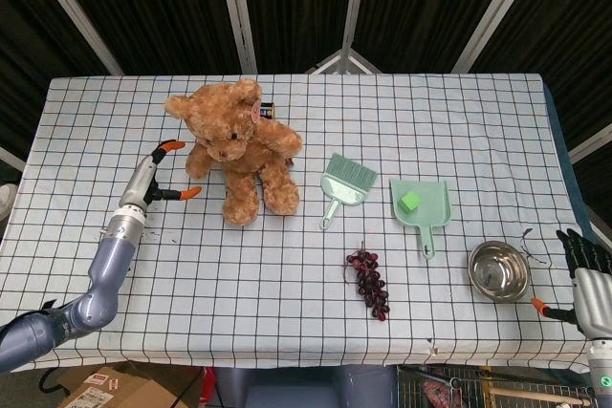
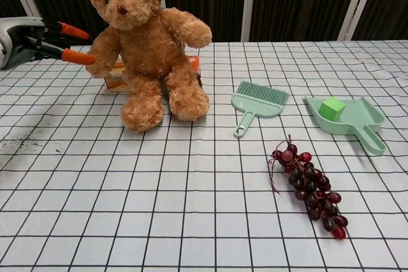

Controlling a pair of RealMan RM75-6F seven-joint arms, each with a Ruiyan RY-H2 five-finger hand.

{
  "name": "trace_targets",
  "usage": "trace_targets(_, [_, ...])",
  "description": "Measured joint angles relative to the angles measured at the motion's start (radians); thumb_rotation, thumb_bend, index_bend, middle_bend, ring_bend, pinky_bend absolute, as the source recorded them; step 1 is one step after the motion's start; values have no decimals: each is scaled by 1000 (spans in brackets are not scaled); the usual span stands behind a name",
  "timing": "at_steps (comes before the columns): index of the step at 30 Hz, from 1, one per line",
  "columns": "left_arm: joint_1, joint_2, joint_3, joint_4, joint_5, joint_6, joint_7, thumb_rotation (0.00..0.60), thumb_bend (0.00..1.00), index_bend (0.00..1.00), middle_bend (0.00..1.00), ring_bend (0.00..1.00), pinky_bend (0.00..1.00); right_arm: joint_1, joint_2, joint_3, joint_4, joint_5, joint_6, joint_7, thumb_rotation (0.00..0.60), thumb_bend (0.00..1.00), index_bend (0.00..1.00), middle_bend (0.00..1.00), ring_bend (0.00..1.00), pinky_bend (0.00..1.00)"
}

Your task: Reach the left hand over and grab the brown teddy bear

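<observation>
Chest view is cropping the teddy bear [image 2: 145, 42] at its head top, and cutting the left hand [image 2: 39, 41] at the frame's left edge. Bear is hiding most of an orange box [image 2: 115, 79] behind it. Head view is clipping the right hand [image 1: 584, 277] at the right edge; its fingers are too dark to read.

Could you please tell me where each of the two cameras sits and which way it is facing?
Head view: high above the near table edge, looking steeply down on the checked tablecloth; it shows the left hand and forearm beside the teddy bear, and the right hand at the lower right corner.
Chest view: well above the table top, looking forward and slanting down across the table; only the left hand shows.
Shared: bear, brush, dustpan, grapes, left hand.
</observation>
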Motion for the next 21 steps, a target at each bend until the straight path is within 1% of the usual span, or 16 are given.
trace_targets(2, [-13, -23, -5, 28, -10, 1, -7, 600, 271, 266, 154, 0, 0, 1, 1, -1, 0, 0, -4, 1, 600, 106, 0, 0, 0, 0])
trace_targets(7, [-47, -78, -7, 105, -35, 0, -11, 600, 281, 282, 167, 0, 0, 2, 3, 0, -3, 6, -7, 1, 600, 105, 0, 0, 0, 0])
trace_targets(14, [-73, -109, -4, 163, -70, -27, -8, 600, 290, 302, 193, 0, 0, 4, 2, -1, 4, 13, -16, 1, 600, 106, 0, 0, 0, 0])
trace_targets(18, [-84, -121, -2, 187, -73, -42, -10, 600, 304, 326, 241, 0, 0, 7, 1, -1, 1, 14, -20, -3, 600, 106, 0, 0, 0, 0])
trace_targets(21, [-91, -129, -2, 195, -72, -40, -8, 600, 348, 359, 298, 0, 0, 9, 3, -2, -4, 17, -24, -9, 600, 106, 0, 0, 0, 0])
